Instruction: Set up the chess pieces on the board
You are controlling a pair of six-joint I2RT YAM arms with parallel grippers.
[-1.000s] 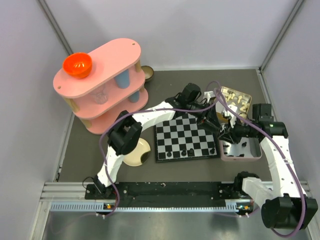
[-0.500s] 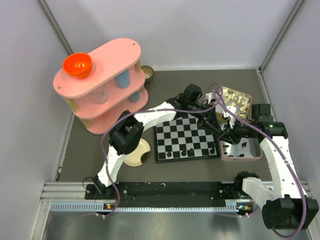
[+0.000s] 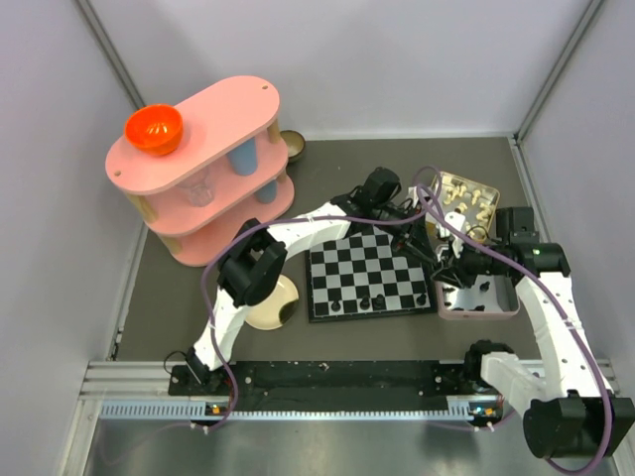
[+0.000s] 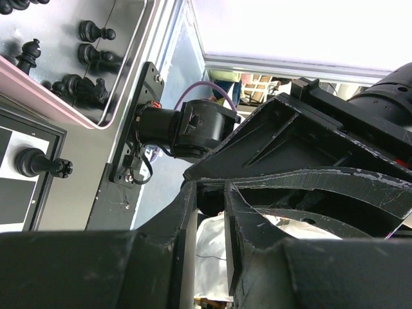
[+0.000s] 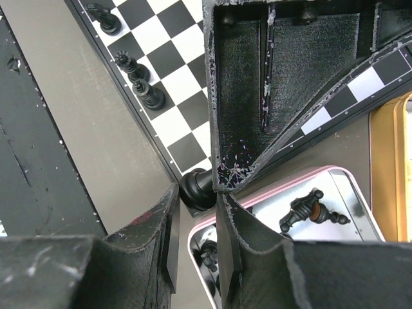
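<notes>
Seen from above, a board (image 3: 357,260) lies at the middle of the table (image 3: 179,302), with a few black men (image 5: 127,63) standing along its near edge. Just off its right edge sits a pink tray (image 3: 481,316) holding more of them. Above the seam between board and tray, two tools meet tip to tip.

The left tool (image 4: 210,196), stretched over the board's far side, has its fingers (image 4: 185,215) close together with a thin gap. Something dark sits in that gap, but I cannot tell whether it is gripped.

The right tool (image 5: 195,196) pinches a black piece (image 5: 195,188) at its round base. The piece's long axis seems to point toward the left tool, and its head is hidden behind that tool. The board's open squares lie to the left of both tools. The right arm is nearer, since it holds the piece. No writing can be read.
</notes>
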